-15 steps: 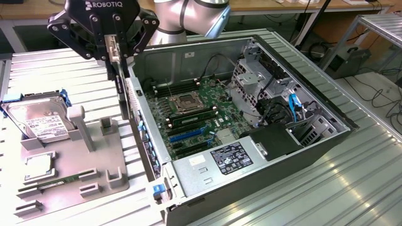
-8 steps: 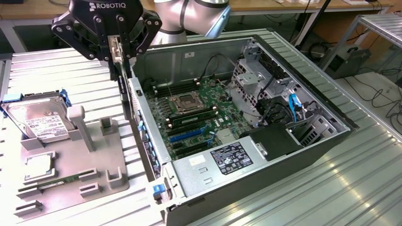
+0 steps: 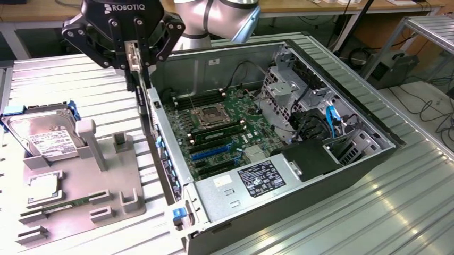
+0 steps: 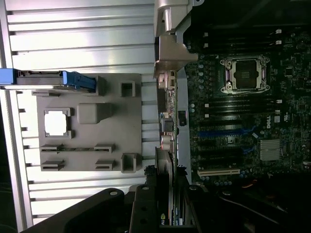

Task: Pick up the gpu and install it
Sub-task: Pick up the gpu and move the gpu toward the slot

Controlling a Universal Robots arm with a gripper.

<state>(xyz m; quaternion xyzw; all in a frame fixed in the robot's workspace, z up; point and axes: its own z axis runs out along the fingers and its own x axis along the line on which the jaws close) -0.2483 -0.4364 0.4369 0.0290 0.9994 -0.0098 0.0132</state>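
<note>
My gripper (image 3: 135,50) is shut on the gpu (image 3: 142,90), a thin dark card that hangs edge-on with its silver end bracket up between the fingers. It hangs over the rear wall of the open computer case (image 3: 234,53), between the grey fixture and the motherboard (image 3: 212,133). In the wrist view the gpu (image 4: 167,126) runs edge-on away from my gripper (image 4: 167,213), with its silver bracket (image 4: 170,56) at the far end. It lies alongside the motherboard (image 4: 243,121), beside the blue slots (image 4: 228,132) rather than over them.
At the exterior view's left, a grey fixture (image 3: 106,180) carries a hard drive (image 3: 42,135), a processor chip (image 3: 44,183) and a green memory stick (image 3: 67,204). Inside the case are a drive cage (image 3: 284,90), cables and a power supply (image 3: 259,178). Ribbed metal table all around.
</note>
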